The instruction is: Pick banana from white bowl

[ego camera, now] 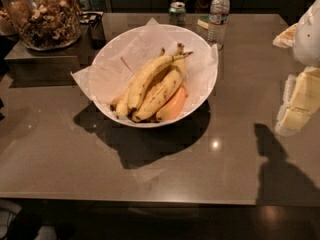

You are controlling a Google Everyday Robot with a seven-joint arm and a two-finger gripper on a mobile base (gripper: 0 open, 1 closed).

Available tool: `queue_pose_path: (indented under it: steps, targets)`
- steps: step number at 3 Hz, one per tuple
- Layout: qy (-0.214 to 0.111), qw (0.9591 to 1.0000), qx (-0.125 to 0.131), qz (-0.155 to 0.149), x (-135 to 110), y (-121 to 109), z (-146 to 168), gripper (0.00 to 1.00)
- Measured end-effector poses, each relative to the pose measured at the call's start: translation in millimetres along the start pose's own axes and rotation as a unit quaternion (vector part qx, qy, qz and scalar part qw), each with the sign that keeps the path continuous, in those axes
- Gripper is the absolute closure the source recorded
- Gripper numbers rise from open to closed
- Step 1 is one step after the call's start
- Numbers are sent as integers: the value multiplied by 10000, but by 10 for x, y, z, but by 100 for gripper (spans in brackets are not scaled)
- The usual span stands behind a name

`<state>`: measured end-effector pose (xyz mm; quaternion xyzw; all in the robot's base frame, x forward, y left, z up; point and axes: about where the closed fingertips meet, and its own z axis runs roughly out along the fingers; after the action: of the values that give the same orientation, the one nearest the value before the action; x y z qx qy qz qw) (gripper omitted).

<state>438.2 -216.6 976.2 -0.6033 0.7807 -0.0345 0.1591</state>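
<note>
- Yellow and lightly flecked, the banana [150, 78] is lying on top of the pile inside the white bowl [207, 96], with its thin dark-tipped stem pointing to the far right.
- We are seeing the hand [300, 101] hanging at the right edge of the view, above the worktop [60, 154] and well apart from the bowl. Its fingers are wide apart.
- We are judging that the reach is only starting, since the banana is resting untouched.
- We are advising an approach from above, over the rim, because the sloping wall and the crinkled paper [115, 64] are blocking a low one.
- We are aiming for the thick middle of the banana and closing across its width. The stem is looking too thin to bear the weight.
- We are minding the shorter bananas [165, 91] and the peach-orange fruit [174, 109] pressed beside and beneath it, as a deep grasp is risking catching them or the paper.
- We are recommending a straight lift until the banana is clearing the rim.
</note>
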Motion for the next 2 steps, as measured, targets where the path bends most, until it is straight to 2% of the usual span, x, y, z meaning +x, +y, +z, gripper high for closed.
queue_pose_path:
  steps: [1, 2]
  targets:
    - [0, 10000, 0, -1, -1, 0, 0, 0]
    - [-240, 9972, 127, -700, -297, -56, -101, 0]
